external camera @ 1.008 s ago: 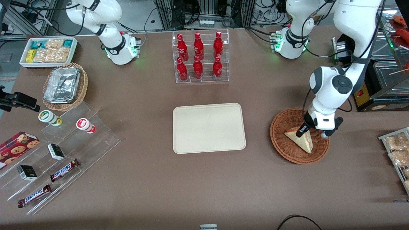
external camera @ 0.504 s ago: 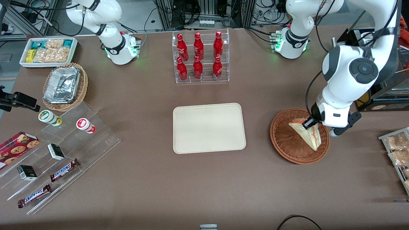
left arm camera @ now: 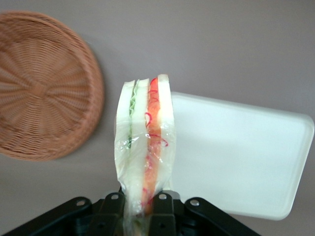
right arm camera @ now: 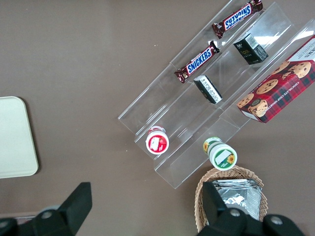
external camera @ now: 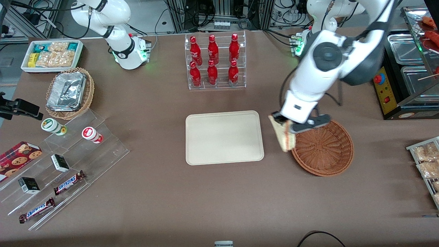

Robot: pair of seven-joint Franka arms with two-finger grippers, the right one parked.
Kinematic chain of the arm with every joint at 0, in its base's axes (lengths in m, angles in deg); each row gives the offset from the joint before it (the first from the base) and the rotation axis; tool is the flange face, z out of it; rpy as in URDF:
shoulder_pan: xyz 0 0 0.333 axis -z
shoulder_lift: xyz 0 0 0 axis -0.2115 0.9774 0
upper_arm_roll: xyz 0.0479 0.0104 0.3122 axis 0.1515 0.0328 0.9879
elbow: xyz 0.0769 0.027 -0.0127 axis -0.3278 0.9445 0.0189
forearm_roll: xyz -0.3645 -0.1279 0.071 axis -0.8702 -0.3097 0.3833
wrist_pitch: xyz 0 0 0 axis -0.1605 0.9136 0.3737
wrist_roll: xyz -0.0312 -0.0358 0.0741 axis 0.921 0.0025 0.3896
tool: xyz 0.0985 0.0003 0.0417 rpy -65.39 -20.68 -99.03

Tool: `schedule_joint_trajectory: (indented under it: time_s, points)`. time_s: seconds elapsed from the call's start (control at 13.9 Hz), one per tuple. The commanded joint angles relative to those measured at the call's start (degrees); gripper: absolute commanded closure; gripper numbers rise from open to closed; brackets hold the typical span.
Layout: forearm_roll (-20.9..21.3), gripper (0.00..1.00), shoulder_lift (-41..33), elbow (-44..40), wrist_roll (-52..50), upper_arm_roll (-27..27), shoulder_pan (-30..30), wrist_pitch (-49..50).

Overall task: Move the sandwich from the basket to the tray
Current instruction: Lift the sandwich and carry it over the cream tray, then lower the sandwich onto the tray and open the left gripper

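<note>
On the brown tabletop (external camera: 164,192) the cream tray (external camera: 224,137) lies bare and the wicker basket (external camera: 324,149) beside it holds nothing. Between them, above the tabletop, the claw (left arm camera: 140,209) is closed on the wrapped sandwich (left arm camera: 144,142), pinching one corner so the wedge hangs free. It looks light, soft and slick in its film, so a gentle pinch across the bread faces suits it best.

- The light is bright and even, and seems to come from above.
- Shadows on the brown table (external camera: 164,192) are soft and faint.
- The gripper (left arm camera: 140,216) holds the sandwich (left arm camera: 145,142), whose wrap shines a little.
- The tray (left arm camera: 236,147) looks washed out and a bit blurry.
</note>
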Motion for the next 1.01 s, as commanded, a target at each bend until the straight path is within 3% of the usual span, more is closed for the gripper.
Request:
schedule_joint_trajectory:
  time_s: [0.0, 0.14, 0.58, 0.94]
  points:
    - [2.63, 1.0, 6.49, -4.32, -1.01, -0.34, 6.68, -0.31]
    - [3.59, 1.0, 11.59, -6.78, -1.9, -0.34, 10.02, -3.47]
    - [18.97, 1.0, 25.66, -11.62, -12.87, -0.08, 17.59, -8.75]
    - [22.75, 1.0, 30.24, -12.24, -17.1, 0.36, 20.49, -14.03]
